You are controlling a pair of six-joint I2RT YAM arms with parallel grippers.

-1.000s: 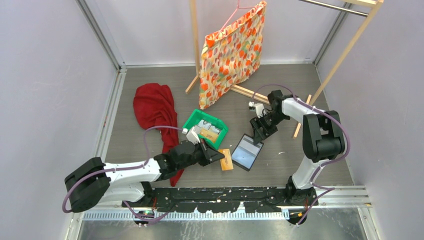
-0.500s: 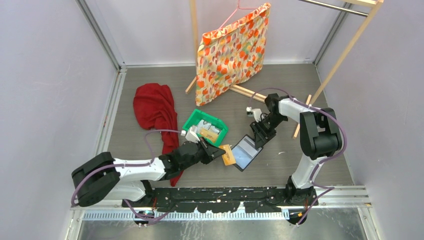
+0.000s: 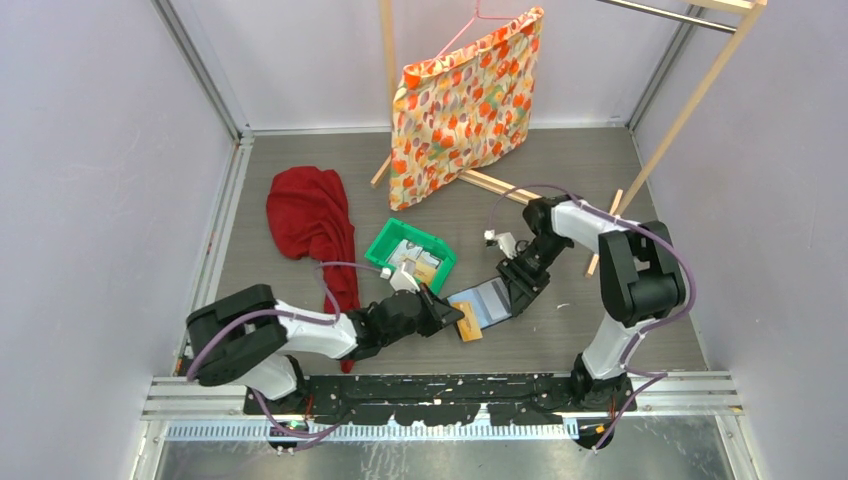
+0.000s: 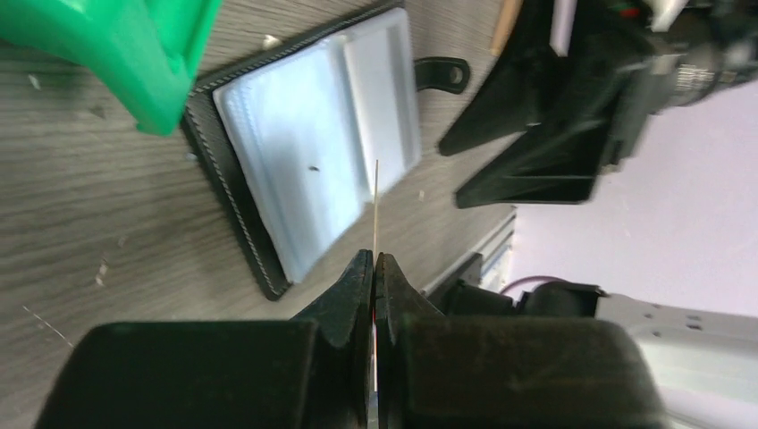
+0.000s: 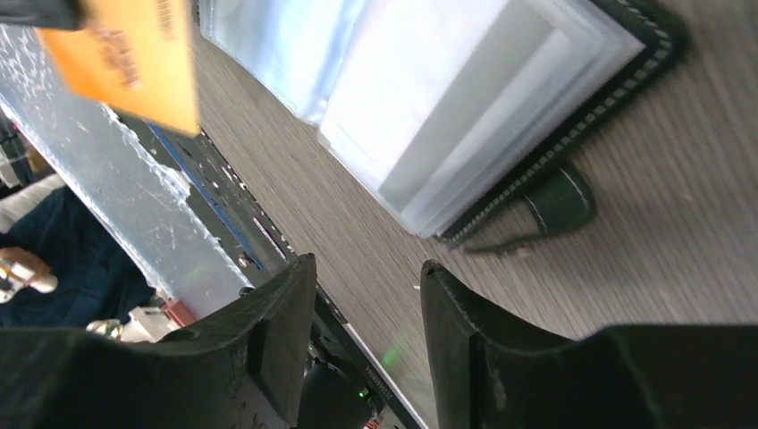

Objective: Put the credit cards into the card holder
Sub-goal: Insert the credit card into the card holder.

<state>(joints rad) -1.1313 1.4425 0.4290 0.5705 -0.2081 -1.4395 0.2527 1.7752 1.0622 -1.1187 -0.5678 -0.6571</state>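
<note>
1. The left fingers [image 4: 374, 261] are pressed together on an orange card [image 3: 468, 323]. They pinch it by one end. From the left wrist the card shows only as a thin line sticking out.
2. The free end of the orange card is over the near edge of the card holder [image 3: 487, 298]. It is not clear if it touches the pale inside.
3. The right fingers [image 3: 512, 283] are spread apart, and nothing is between them. They are low down by the right side of the card holder, close to its little snap tab [image 5: 559, 201].
4. The card holder lies open and flat on the table [image 3: 560, 180]. Its pale blue-grey inside faces up, with a black stitched edge all around.
5. A green tray [image 3: 378, 243] sits just beside the card holder, to the left and a bit further back. More cards [image 3: 418, 262] lie in it, one whitish and one orange-yellow.
6. A red cloth [image 3: 310, 220] lies crumpled further left. The left arm [image 3: 330, 335] reaches across its near end.
7. At the back, a bag [image 3: 460, 100] with orange and red leaves on it hangs from a wooden rack [image 3: 690, 110].
</note>
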